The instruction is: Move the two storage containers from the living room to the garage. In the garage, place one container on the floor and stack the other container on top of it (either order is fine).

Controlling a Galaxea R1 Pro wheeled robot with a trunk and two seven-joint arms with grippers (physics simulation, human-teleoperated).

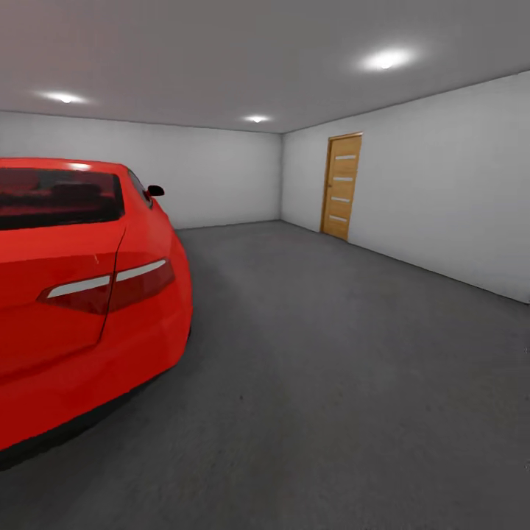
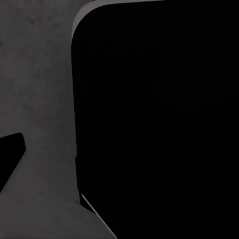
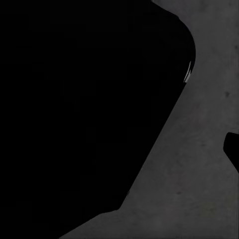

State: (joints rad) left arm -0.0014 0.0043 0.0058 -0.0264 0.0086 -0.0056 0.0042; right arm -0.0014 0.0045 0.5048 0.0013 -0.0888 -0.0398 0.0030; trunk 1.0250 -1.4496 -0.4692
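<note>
Left gripper: whether its jaws stand apart or together cannot be told. The left wrist view gives a small black wedge (image 2: 11, 158) at the frame edge, which may or may not be a finger, and beside it a large black round-cornered slab (image 2: 159, 119), too dark to identify. Both lie over the dark grey speckled concrete floor (image 2: 40, 74).

Right gripper: its state cannot be told either. The right wrist view gives a like black sliver (image 3: 233, 149) at the edge and a big black rounded mass (image 3: 79, 109), again over the same concrete.

Location: standing behind the robot and looking forward, I find the machine inside the garage (image 1: 221, 184), a bare room with plain grey-white walls (image 1: 442, 191).

- The concrete floor runs open from 12 o'clock round to 3 o'clock, matte and unmarked.
- At 9 to 10 o'clock stands a glossy red saloon car (image 1: 81, 294), tail end nearest, with a dark rear window and a red-and-white tail lamp (image 1: 110, 287). It rests on the floor, close to the robot's left side.
- At about 1 o'clock, in the right-hand wall near the far corner, a light wooden door with four narrow pale panes (image 1: 341, 186) is closed.
- Three round recessed ceiling lights (image 1: 386, 59) are lit overhead.
</note>
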